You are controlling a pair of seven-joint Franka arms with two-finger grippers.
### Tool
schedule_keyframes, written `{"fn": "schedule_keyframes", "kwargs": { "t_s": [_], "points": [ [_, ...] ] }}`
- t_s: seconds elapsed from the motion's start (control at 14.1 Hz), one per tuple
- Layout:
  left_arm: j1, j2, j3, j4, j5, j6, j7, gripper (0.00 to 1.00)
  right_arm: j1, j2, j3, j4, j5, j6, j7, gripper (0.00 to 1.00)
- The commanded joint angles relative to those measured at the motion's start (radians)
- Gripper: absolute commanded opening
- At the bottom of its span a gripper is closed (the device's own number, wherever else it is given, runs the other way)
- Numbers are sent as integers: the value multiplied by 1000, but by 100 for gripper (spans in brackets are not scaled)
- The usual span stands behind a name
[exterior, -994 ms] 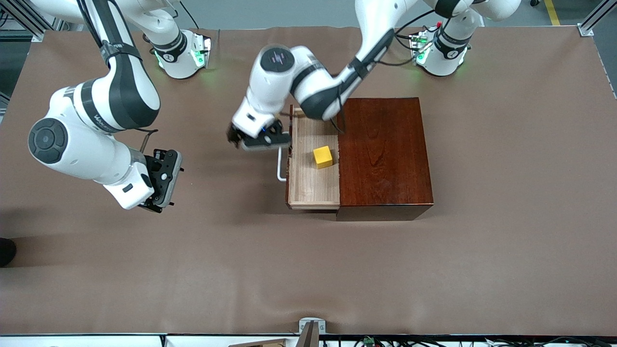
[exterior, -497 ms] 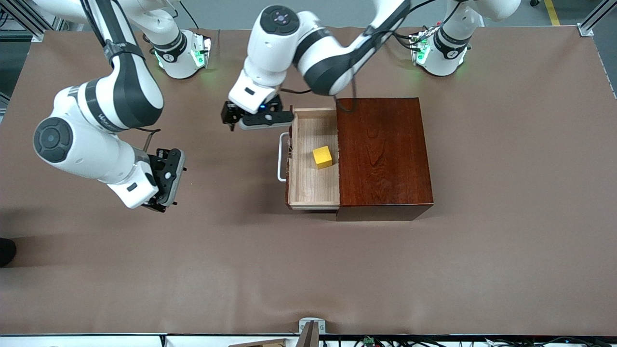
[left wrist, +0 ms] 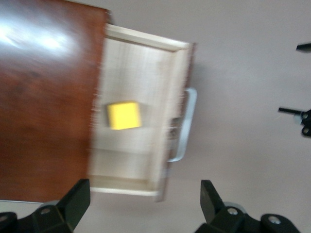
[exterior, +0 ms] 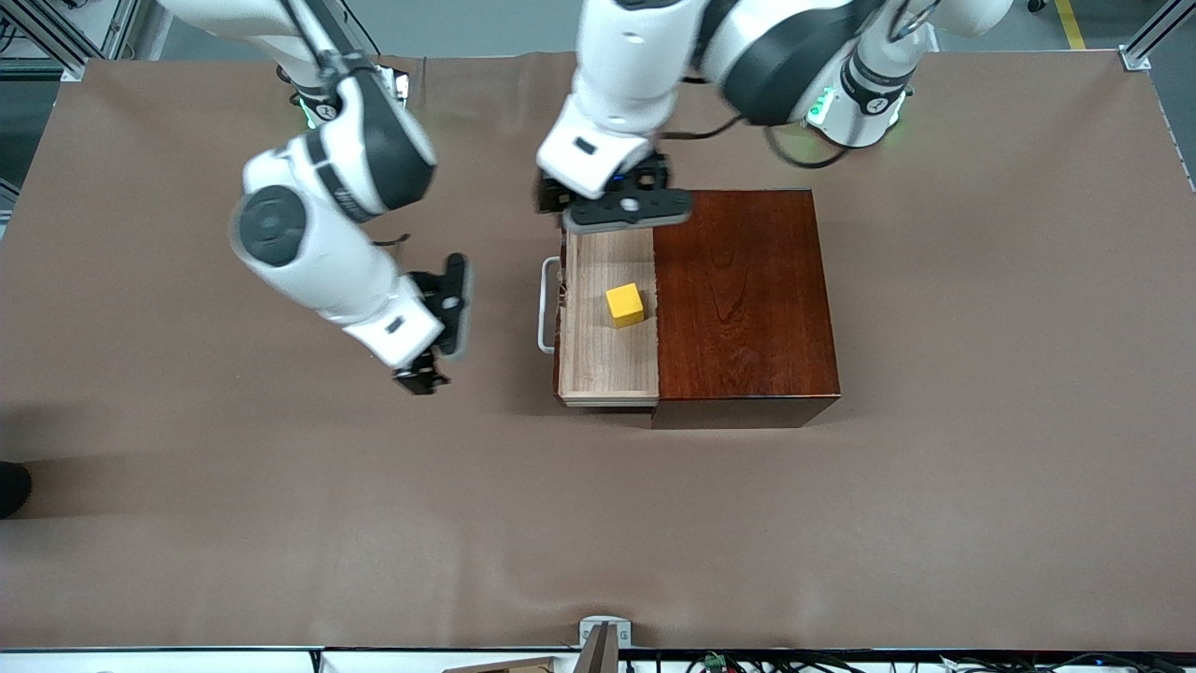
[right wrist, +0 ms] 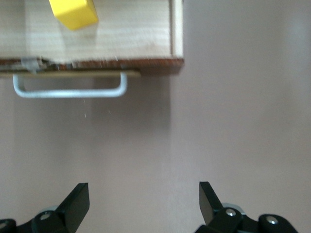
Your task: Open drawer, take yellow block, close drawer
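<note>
The drawer stands pulled out of the dark reddish-brown box, its white handle toward the right arm's end. The yellow block lies on the drawer's pale floor, near the box. My left gripper is open and empty over the drawer's end farthest from the front camera. Its wrist view shows the block, the drawer and its own gripper. My right gripper is open and empty over the table beside the handle. Its wrist view shows the handle, the block and its own gripper.
The brown table cover lies bare around the box. The arms' bases stand along the table edge farthest from the front camera.
My left gripper has left the handle, risen and moved over the drawer's farthest end. My right arm has swung toward the drawer. The drawer and block have not moved.
</note>
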Motion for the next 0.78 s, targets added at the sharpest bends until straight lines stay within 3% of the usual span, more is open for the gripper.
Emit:
{"fn": "schedule_keyframes", "kwargs": {
  "t_s": [0.0,0.28,0.5,0.71],
  "points": [
    [100,-86,-2,-55,-12,-105,218,100,44,31,-10,9,15,21,17,100],
    [247,-172,-2,-126,24,-175,504,100,159,38,-10,9,8,27,189,100],
    [345,-233,-4,-192,41,-173,654,100,248,101,-13,53,-1,54,293,100],
    [453,-245,-7,-207,44,-173,754,100,320,143,-13,69,-79,99,440,100]
  ]
}}
